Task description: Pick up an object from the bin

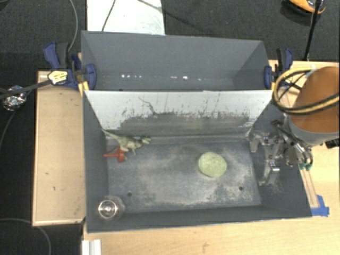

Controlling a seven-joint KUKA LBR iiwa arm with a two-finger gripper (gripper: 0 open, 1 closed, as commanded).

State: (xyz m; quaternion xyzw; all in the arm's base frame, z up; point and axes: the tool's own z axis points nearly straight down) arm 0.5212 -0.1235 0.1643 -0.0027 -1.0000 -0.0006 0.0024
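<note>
My arm [313, 132] enters from right side of view, about mid-height. Orange cover [321, 97] wraps its last bulky section, rounded, cut off by view's edge. Black-and-yellow cables [284, 92] loop out from cover's left side, curving up and back round. Below cover, grey wrist [292, 150] narrows toward metal gripper [270, 163]. Gripper is leftmost part of my arm, pointing left and somewhat downward in view. Small black patch on wrist's right side.

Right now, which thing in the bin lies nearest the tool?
The pale green round lump, left of the tool; the toy dinosaur, red piece and shiny cap lie by the left wall.
</note>
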